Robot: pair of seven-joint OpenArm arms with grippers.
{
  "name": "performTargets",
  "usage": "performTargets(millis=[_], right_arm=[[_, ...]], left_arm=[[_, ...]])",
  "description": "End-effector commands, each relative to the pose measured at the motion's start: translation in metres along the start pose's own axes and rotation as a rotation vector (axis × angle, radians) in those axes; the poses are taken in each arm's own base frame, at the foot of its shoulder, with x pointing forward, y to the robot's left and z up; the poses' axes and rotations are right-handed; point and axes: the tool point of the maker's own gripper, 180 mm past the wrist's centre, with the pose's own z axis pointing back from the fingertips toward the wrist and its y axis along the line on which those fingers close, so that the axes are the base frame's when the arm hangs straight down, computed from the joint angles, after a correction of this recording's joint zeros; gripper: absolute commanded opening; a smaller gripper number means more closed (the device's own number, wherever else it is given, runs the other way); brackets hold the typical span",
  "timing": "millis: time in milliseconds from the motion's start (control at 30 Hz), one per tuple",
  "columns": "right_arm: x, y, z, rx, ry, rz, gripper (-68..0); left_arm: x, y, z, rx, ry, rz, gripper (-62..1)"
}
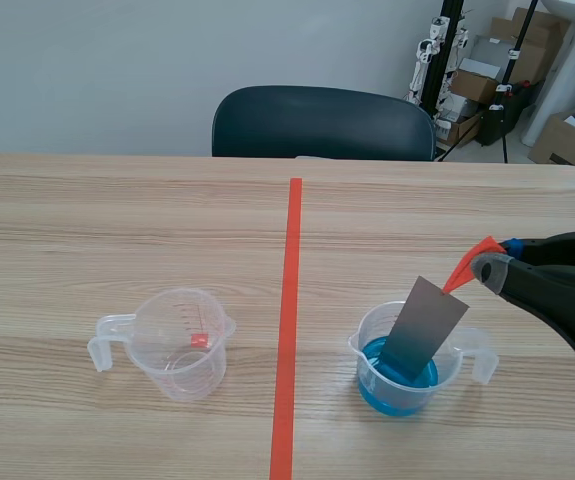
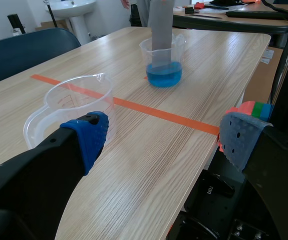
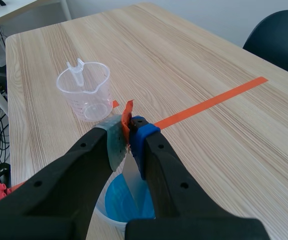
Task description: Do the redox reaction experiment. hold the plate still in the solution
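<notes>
A grey metal plate [image 1: 425,325] stands tilted in a clear beaker [image 1: 479,356], its lower end in the blue solution [image 1: 392,395]. My right gripper [image 1: 479,264] comes in from the right and is shut on an orange-red tab at the plate's top edge. In the right wrist view the plate [image 3: 132,180] hangs from the right gripper [image 3: 128,136] down into the solution [image 3: 114,201]. The left gripper [image 2: 164,137] is open and holds nothing. An empty measuring beaker [image 2: 73,102] sits just ahead of its left finger. The plate [image 2: 161,25] and blue beaker [image 2: 164,67] are farther off.
The empty beaker [image 1: 179,345] stands left of the orange tape line [image 1: 289,320], which runs down the table's middle. A dark chair [image 1: 322,122] is behind the far edge. Boxes and stands [image 1: 487,70] fill the back right corner.
</notes>
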Motion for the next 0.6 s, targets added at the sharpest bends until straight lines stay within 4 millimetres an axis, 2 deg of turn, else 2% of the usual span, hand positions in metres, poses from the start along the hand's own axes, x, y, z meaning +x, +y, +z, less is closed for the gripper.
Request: performTargets(millis=[0, 567], right_arm=[[0.0116, -0.0051, 0.0004, -0.008, -0.037, 0.011, -67.7], [0.0099, -0.0047, 0.0003, -0.006, -0.028, 0.012, -67.7]], left_arm=[[0.0104, -0.0009, 0.0001, -0.003, -0.050, 0.004, -13.1], [0.0104, -0.0009, 0.0001, -0.003, -0.050, 0.004, -13.1]])
